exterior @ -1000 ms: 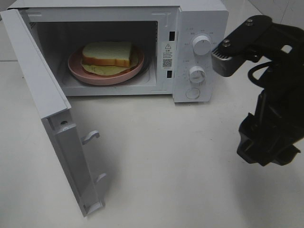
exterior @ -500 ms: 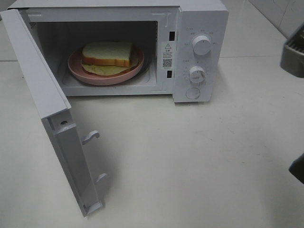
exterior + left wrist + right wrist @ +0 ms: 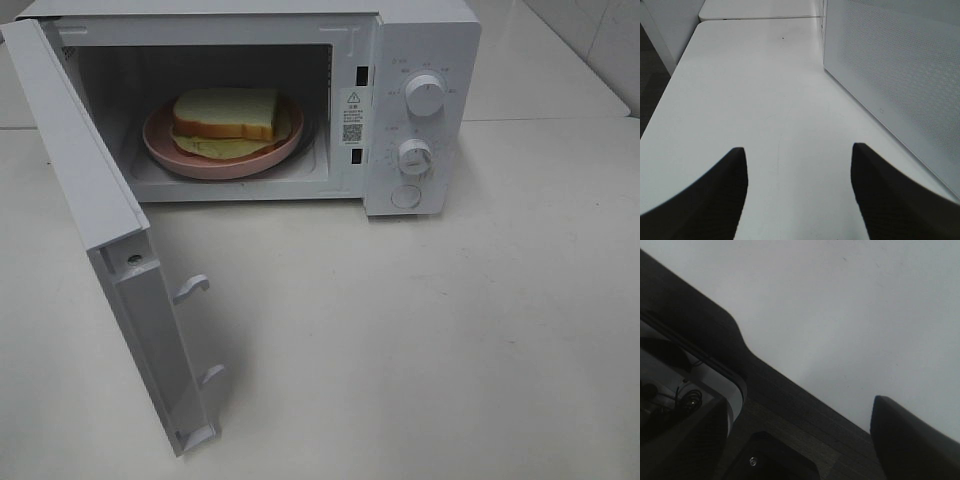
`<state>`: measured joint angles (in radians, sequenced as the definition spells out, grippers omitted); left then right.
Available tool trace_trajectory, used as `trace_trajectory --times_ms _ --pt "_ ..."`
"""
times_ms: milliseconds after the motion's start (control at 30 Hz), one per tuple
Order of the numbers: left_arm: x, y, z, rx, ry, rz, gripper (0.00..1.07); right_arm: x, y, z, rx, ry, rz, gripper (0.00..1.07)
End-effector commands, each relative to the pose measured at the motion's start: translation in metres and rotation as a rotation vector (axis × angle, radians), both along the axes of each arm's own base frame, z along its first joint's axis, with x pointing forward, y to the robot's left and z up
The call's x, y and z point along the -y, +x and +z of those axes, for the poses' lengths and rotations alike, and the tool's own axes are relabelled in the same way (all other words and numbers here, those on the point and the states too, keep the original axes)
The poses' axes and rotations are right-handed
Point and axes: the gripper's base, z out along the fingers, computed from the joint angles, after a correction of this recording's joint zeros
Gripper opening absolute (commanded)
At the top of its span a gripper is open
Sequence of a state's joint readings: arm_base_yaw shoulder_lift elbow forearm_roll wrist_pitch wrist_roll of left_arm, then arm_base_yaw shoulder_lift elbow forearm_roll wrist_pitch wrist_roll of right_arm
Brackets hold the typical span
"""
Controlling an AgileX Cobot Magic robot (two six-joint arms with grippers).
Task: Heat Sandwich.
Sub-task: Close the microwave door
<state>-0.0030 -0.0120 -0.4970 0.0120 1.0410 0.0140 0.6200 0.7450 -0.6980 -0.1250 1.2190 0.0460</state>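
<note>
The microwave (image 3: pixel 420 60) stands at the back of the pale surface (image 3: pixel 400 330) with its door (image 3: pixel 90 200) swung wide open toward the left of the high view. Inside the cavity sits a round pink plate (image 3: pixel 190 160), and the sandwich (image 3: pixel 225 113) lies on it: white bread with a golden-tan crust edge facing outward and a pale yellow-green layer showing under the slice. The plate rests on the cavity floor, roughly in its middle. On the control panel to the right of the opening are an upper knob (image 3: pixel 426 95), a lower knob (image 3: pixel 414 157) and a round button (image 3: pixel 406 196) below them.

Each hand shows only in its own wrist view. The left hand (image 3: pixel 799 190) hangs low over bare surface with its two dark fingers (image 3: pixel 705 200) spread well apart and only white surface in the gap – it grips nothing. Near it stands a perforated white panel (image 3: pixel 900 75) of the microwave; whether it is the door or a side wall cannot be told.

The right hand (image 3: pixel 800 435) also has its fingers parted. One dark finger (image 3: pixel 910 440) shows plainly, while the other is a blurred dark shape at the opposite edge. Between them lies a dark ribbed structure (image 3: pixel 790 405) that cannot be identified, with pale surface beyond – the hand holds nothing.
</note>
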Motion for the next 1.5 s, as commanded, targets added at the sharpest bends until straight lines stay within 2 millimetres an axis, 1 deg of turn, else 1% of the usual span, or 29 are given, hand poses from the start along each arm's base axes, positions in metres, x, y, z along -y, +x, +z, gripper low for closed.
trace_trajectory --times_ms 33,100,233,267,367,500,567,667,700,833,867,900,1067,1100,1200,1267,1500 --pt "0.000 -0.002 0.000 0.021 -0.005 0.001 0.59 0.014 -0.006 -0.002 0.044 0.032 -0.101 0.76" --pt "0.000 -0.002 0.000 0.021 -0.005 0.001 0.59 0.025 -0.016 -0.003 0.087 0.060 -0.171 0.76" --pt "0.000 -0.002 0.000 0.021 -0.005 0.001 0.59 0.032 -0.023 -0.004 0.123 0.076 -0.227 0.76" --pt "0.000 -0.002 0.000 0.021 -0.005 0.001 0.59 0.036 -0.029 -0.005 0.148 0.090 -0.264 0.76" --pt "0.000 -0.002 0.000 0.021 -0.005 0.001 0.59 0.039 -0.033 -0.007 0.166 0.104 -0.295 0.76" --pt "0.000 -0.002 0.000 0.021 -0.005 0.001 0.59 0.045 -0.043 -0.017 0.213 0.124 -0.351 0.76" --pt "0.000 -0.002 0.000 0.021 -0.005 0.001 0.59 0.046 -0.045 -0.016 0.231 0.131 -0.364 0.76" --pt "0.000 -0.002 0.000 0.021 -0.005 0.001 0.59 0.050 -0.053 -0.014 0.315 0.160 -0.422 0.76" --pt "0.000 -0.002 0.000 0.021 -0.005 0.001 0.59 0.050 -0.053 -0.014 0.315 0.160 -0.422 0.76" --pt "0.000 -0.002 0.000 0.021 -0.005 0.001 0.59 0.053 -0.063 -0.011 0.420 0.190 -0.484 0.76" --pt "0.000 -0.002 0.000 0.021 -0.005 0.001 0.59 0.053 -0.063 -0.011 0.420 0.190 -0.484 0.76" --pt "0.000 -0.002 0.000 0.021 -0.005 0.001 0.59 0.054 -0.068 -0.009 0.469 0.202 -0.507 0.76" --pt "0.000 -0.002 0.000 0.021 -0.005 0.001 0.59 0.055 -0.076 -0.007 0.562 0.230 -0.543 0.76" --pt "0.000 -0.002 0.000 0.021 -0.005 0.001 0.59 0.055 -0.081 -0.006 0.605 0.238 -0.561 0.76" --pt "0.000 -0.002 0.000 0.021 -0.005 0.001 0.59 0.055 -0.085 -0.006 0.644 0.244 -0.575 0.76" --pt "0.000 -0.002 0.000 0.021 -0.005 0.001 0.59 0.054 -0.088 -0.015 0.673 0.255 -0.594 0.76" --pt "0.000 -0.002 0.000 0.021 -0.005 0.001 0.59 0.053 -0.097 -0.016 0.737 0.264 -0.600 0.76"
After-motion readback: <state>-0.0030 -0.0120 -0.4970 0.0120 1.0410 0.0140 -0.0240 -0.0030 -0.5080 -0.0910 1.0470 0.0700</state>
